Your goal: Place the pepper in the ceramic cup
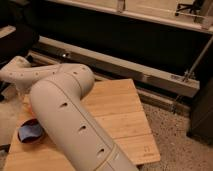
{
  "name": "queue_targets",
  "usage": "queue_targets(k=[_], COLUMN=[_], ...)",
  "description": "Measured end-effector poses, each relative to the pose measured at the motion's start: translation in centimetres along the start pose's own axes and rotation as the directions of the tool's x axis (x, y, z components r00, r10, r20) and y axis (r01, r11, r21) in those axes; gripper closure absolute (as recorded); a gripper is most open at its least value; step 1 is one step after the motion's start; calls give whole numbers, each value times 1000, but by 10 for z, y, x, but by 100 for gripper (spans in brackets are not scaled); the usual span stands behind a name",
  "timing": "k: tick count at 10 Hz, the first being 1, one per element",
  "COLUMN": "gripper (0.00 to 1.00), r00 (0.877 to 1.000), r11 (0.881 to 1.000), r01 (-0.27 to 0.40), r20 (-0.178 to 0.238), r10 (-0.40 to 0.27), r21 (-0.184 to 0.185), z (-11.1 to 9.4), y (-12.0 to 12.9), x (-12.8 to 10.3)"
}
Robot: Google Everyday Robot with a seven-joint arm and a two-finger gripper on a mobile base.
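Note:
My white arm [65, 115] fills the left and middle of the camera view, its forearm [22, 75] reaching toward the left edge over the wooden board [120, 115]. The gripper is hidden beyond that forearm's end, behind the arm at the far left, and nothing shows it holding anything. A thin orange sliver [28, 104] peeks out at the arm's left edge and may be the pepper. The ceramic cup is hidden.
A dark red bowl [31, 132] with blue contents sits on the board's left part, only its right edge covered by the arm. A metal rail [150, 77] and dark cabinet front run behind the board. Speckled floor [180, 135] lies to the right.

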Motion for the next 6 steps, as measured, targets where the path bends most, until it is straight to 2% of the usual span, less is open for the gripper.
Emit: queue_targets(k=[3, 4, 6], gripper=[20, 20, 20], r00=[992, 989, 988], r11=[996, 995, 995], r01=[75, 92, 104], r20=[94, 110, 115], r10=[-80, -97, -104], r21=[52, 49, 5], z=[14, 19, 28], y=[-23, -26, -23], x=[-14, -14, -7])
